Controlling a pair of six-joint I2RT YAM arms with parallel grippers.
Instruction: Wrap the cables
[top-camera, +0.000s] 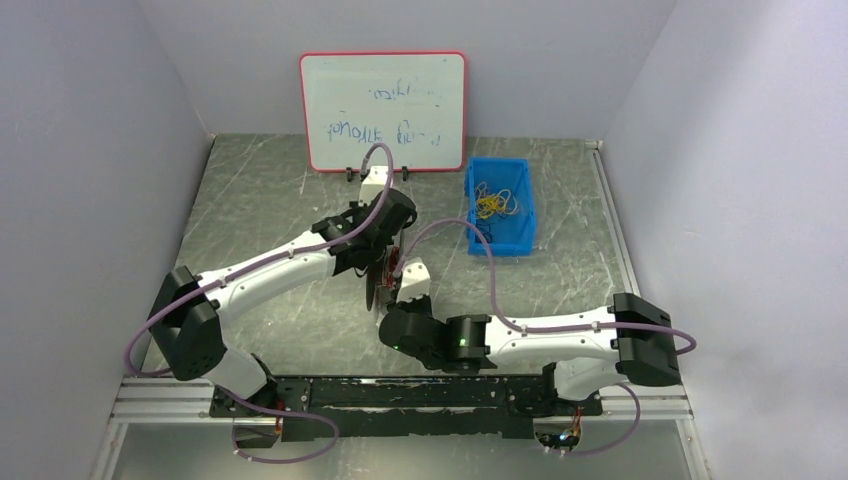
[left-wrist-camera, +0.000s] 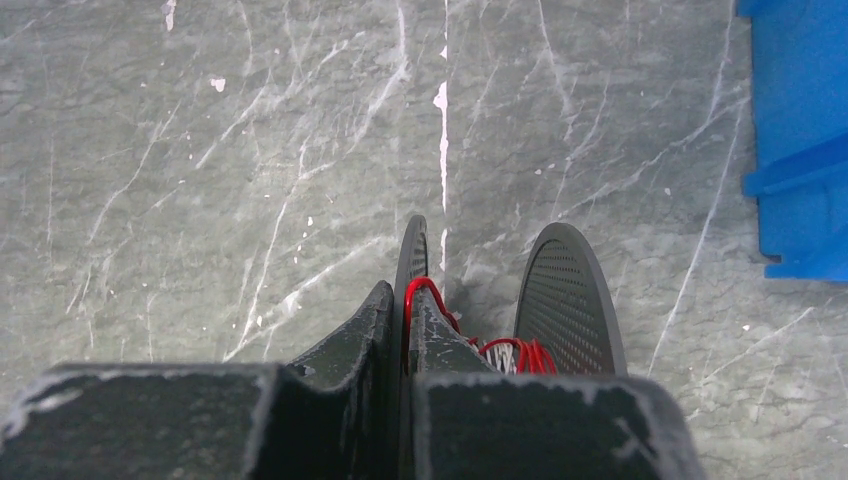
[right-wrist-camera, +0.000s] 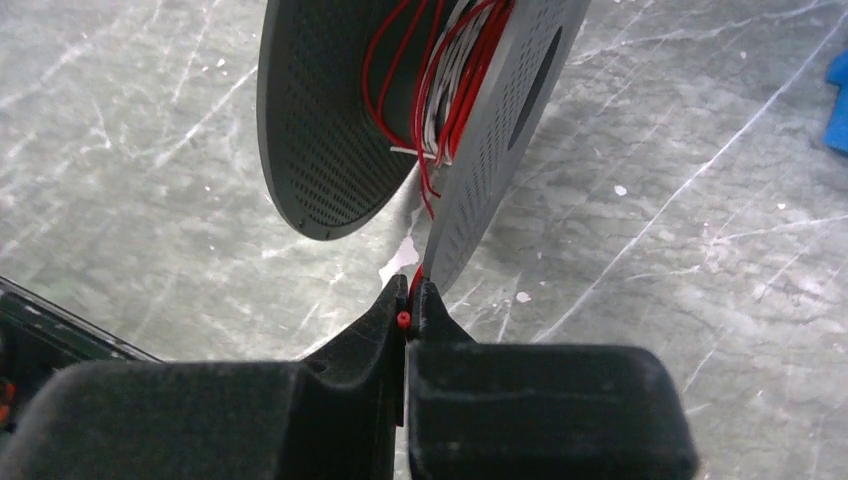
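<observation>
A black spool (top-camera: 377, 287) with two perforated discs is held upright at the table's middle. Thin red wire (right-wrist-camera: 440, 90) is wound between its discs, over some white wire. My left gripper (top-camera: 388, 258) is shut on the spool's left disc (left-wrist-camera: 413, 250); a loop of red wire (left-wrist-camera: 425, 288) lies over one finger, and more red turns (left-wrist-camera: 520, 353) show beside the right disc (left-wrist-camera: 566, 300). My right gripper (right-wrist-camera: 408, 296) sits just below the spool (right-wrist-camera: 330, 120), shut on the free end of the red wire (right-wrist-camera: 403, 319). In the top view the right gripper (top-camera: 403, 298) is close under the spool.
A blue bin (top-camera: 500, 246) holding yellow and black wires stands at the back right; its corner shows in the left wrist view (left-wrist-camera: 800, 150). A red-framed whiteboard (top-camera: 383, 110) leans on the back wall. White walls enclose the grey marbled table (top-camera: 280, 190).
</observation>
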